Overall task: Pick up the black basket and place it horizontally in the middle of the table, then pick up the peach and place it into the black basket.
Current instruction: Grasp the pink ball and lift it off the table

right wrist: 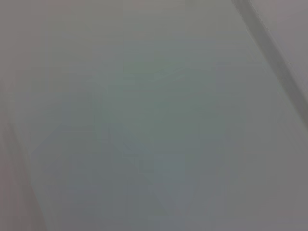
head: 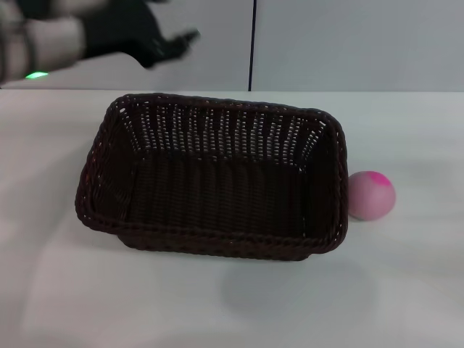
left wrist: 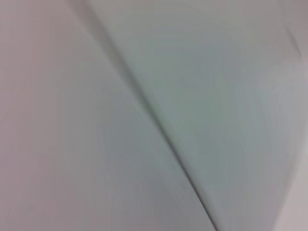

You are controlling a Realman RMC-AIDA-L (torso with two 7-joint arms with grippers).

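The black basket (head: 214,177) lies lengthwise across the middle of the white table (head: 65,290), its opening up and nothing inside. The peach (head: 371,194), pink with a magenta spot, rests on the table just beside the basket's right end. My left gripper (head: 185,38) is raised at the upper left, above and behind the basket's far left corner, well clear of it and holding nothing. My right gripper is out of the head view. Both wrist views show only blank pale surface.
A pale wall with a dark vertical seam (head: 252,43) stands behind the table's far edge. Bare tabletop lies in front of the basket and to its left.
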